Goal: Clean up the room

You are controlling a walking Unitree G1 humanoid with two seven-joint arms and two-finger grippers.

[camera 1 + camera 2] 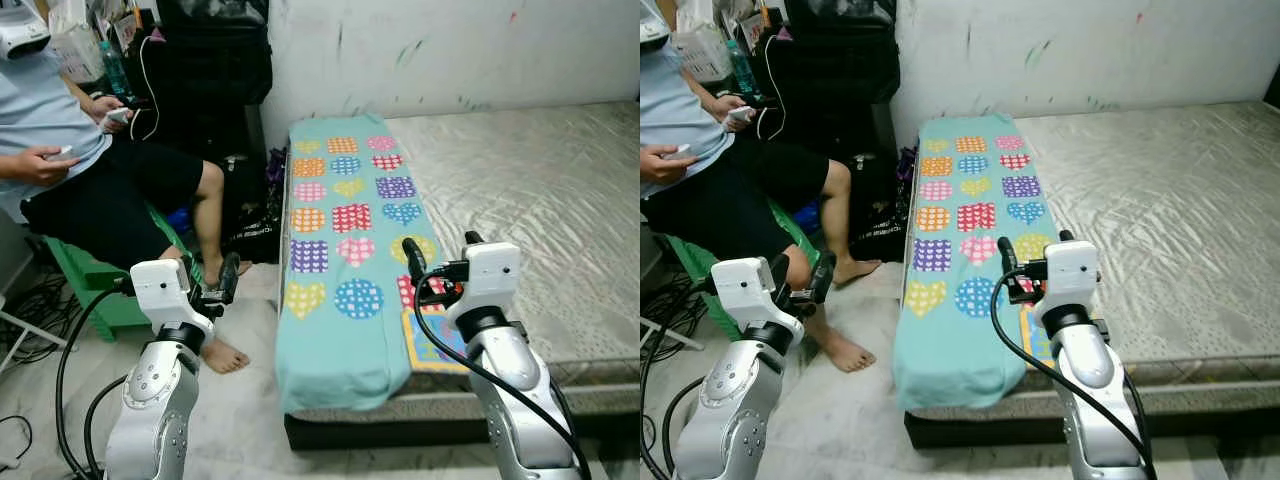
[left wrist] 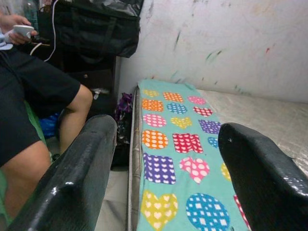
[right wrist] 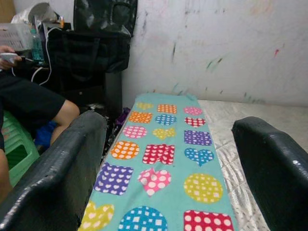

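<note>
A teal blanket [image 1: 345, 235] patterned with coloured hearts, squares and dots lies folded in a long strip along the left edge of a grey mattress [image 1: 540, 190]. Its near end hangs over the mattress's front edge. My right gripper [image 1: 441, 246] is open and hovers over the near right part of the blanket, holding nothing. In the right wrist view its fingers [image 3: 57, 168] frame the blanket [image 3: 163, 159]. My left gripper [image 1: 802, 274] is open and empty, raised left of the bed near a seated person's leg.
A person [image 1: 100, 190] sits on a green stool [image 1: 85, 280] at the left holding small devices, one bare foot [image 1: 225, 355] on the floor beside the bed. Black bags [image 1: 210, 60] stand against the wall behind. Cables [image 1: 30, 320] lie on the floor at far left.
</note>
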